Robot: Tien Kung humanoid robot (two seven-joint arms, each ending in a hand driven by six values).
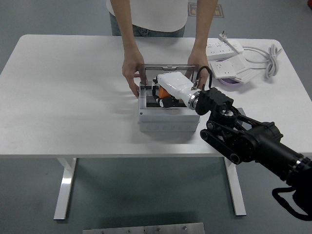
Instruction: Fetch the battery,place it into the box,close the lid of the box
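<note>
Battery (163,92) gripped in right robot hand (165,93), inside box (168,119); lower flat, release before touching lid (168,66).

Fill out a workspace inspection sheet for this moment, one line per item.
Surface: white table, mostly bare on the left half.
Job's things: grey box near the middle, lid raised at the back; orange battery inside the box opening, in the right hand.
Clutter: white power strips and a purple object at the far right.
Grippers: right hand reaching into the box, fingers around the battery; left hand not in view.
Cables: white cord looped at the far right; black cable at the robot's wrist.
Surroundings: person at the far side, one hand on the box's left, the other at its right rear; grey floor.
</note>
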